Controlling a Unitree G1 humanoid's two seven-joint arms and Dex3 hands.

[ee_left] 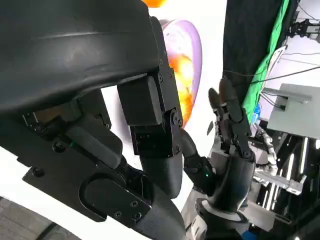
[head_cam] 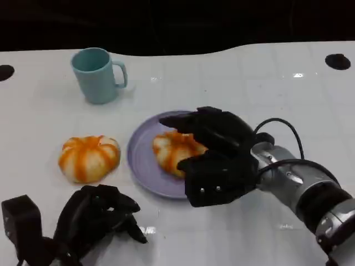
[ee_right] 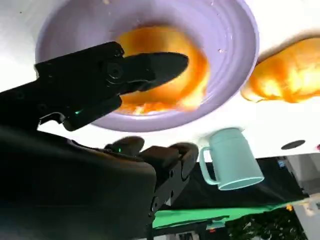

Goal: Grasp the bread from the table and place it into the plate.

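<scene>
While the right hand (head_cam: 213, 158) hovered over the plate (head_cam: 143, 166), fingers spread wide, one bread (head_cam: 176, 149) lay beneath it; another bread (head_cam: 89, 158) sat beyond the curled, empty left hand (head_cam: 97, 219).

2 orange-striped bread buns: 1 (head_cam: 176, 151) under right hand (head_cam: 217, 158) fingers, on the plate; other bun (head_cam: 89, 157) just beyond left hand (head_cam: 100, 213), on table. 1 purple plate (head_cam: 142, 160). 1 teal mug (head_cam: 97, 75), well beyond both hands. 2 black hands total.
</scene>
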